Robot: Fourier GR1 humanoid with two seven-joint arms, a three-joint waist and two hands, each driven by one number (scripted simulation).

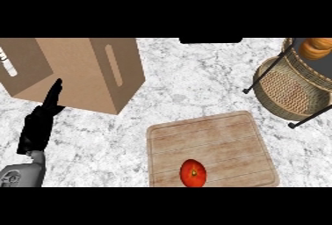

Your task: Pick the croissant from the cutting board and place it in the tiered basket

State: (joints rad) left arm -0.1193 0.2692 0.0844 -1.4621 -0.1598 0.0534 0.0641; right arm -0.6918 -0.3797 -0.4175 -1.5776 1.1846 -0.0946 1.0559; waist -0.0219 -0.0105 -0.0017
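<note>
Peeking half cut off, croissant (317,48) in tiered basket (285,90)

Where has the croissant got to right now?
In the head view the croissant sits at the far right, in the upper tier of the tiered basket, well away from the cutting board, where only a tomato lies.

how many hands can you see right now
1: the left hand, open with fingers up, at the view's left beside the cardboard box. The right hand is out of view.
</note>
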